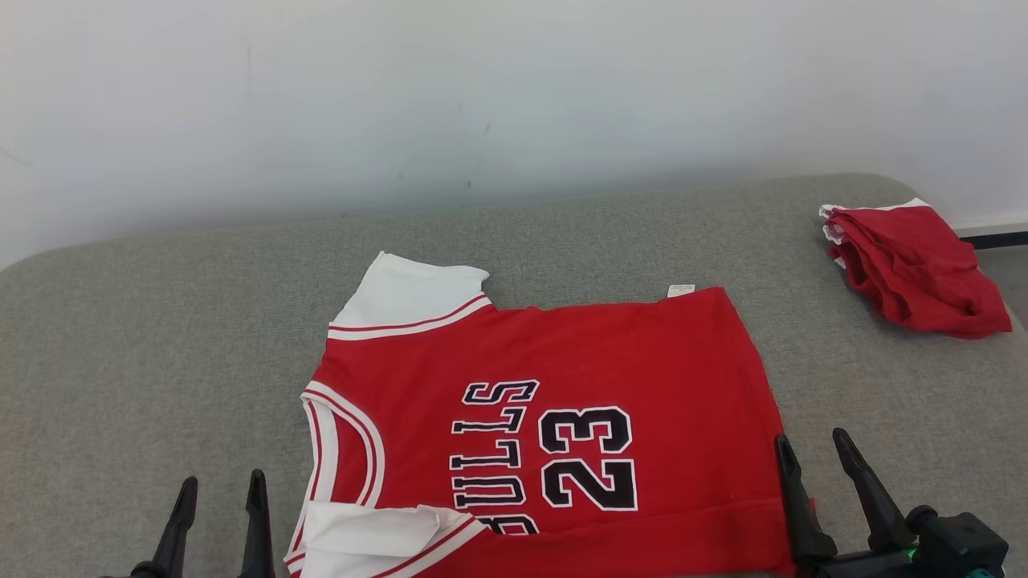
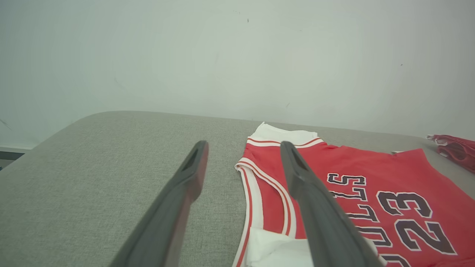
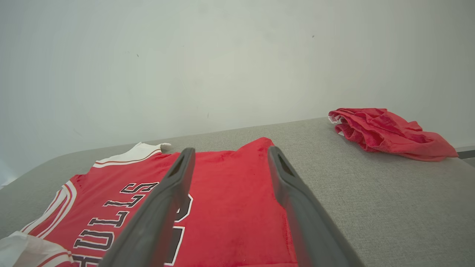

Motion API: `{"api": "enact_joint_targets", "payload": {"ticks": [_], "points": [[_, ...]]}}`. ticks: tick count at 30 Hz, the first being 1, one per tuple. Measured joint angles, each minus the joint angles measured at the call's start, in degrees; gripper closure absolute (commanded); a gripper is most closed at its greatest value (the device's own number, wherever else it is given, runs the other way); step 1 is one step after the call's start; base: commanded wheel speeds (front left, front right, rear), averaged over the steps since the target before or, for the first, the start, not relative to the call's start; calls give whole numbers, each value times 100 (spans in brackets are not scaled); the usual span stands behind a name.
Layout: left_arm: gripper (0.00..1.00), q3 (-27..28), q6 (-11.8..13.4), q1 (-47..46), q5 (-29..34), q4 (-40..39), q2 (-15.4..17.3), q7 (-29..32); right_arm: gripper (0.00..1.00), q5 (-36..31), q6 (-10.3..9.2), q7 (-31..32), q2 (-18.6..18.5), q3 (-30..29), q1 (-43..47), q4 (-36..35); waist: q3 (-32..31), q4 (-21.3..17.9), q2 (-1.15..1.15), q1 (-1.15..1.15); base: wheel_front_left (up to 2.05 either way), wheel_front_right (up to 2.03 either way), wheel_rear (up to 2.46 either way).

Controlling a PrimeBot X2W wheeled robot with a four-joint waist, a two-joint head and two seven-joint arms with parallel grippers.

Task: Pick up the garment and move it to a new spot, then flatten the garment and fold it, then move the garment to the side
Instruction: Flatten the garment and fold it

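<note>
on the grey pad (image 1: 161, 321), one flat jersey (image 1: 642, 361), one crumpled red bundle (image 1: 915, 273)

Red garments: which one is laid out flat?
The jersey numbered 23, spread out in the middle; the other red garment lies bunched at the far right.

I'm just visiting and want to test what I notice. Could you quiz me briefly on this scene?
1. True or false: the bunched red garment lies on top of the Bulls jersey.
2. Which number is printed on the jersey? A 32, B 23, C 45.
3. Fill in: the left gripper and right gripper both stand ___.
Key: 1 false, they lie apart; 2 B; 3 open.
</note>
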Motion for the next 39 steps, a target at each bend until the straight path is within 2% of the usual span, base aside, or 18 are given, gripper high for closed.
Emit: {"api": "enact_joint_targets", "payload": {"ticks": [10, 13, 16, 21, 28, 34, 39], "points": [[0, 30, -141, -41, 146, 97, -69, 0, 0, -21, 0, -1, -29, -7, -12, 107, 17, 11, 0, 0, 0, 0, 0], [0, -57, -221, -382, 198, 157, 116, 0, 0, 55, 0, -1, -200, 27, -209, 247, 71, 6, 0, 0, 0, 0, 0], [0, -160, -274, -949, 177, 269, 388, 13, 0, 223, 0, -2, -414, 69, -559, 411, 171, 2, 0, 0, 0, 0, 0], [0, -469, -324, -2236, 41, 580, 806, 409, 0, 559, 0, 124, -866, 240, -1452, 900, 463, -21, 0, 0, 0, 0, 0], [0, -1067, -359, -4117, -290, 1280, 1123, 1014, 0, 971, 0, 331, -1392, 694, -2942, 1597, 1103, -101, 1, 1, 0, 0, 0], [0, -1695, -359, -5443, -619, 2103, 1392, 1330, 0, 1329, 0, 575, -1510, 1322, -4044, 2312, 1735, -209, 1, 2, 0, 0, 0], [0, -2242, -359, -6266, -920, 2883, 1499, 1571, 0, 1594, 0, 709, -1461, 1895, -4786, 2872, 2218, -314, 1, 3, 0, 0, 0]]}}
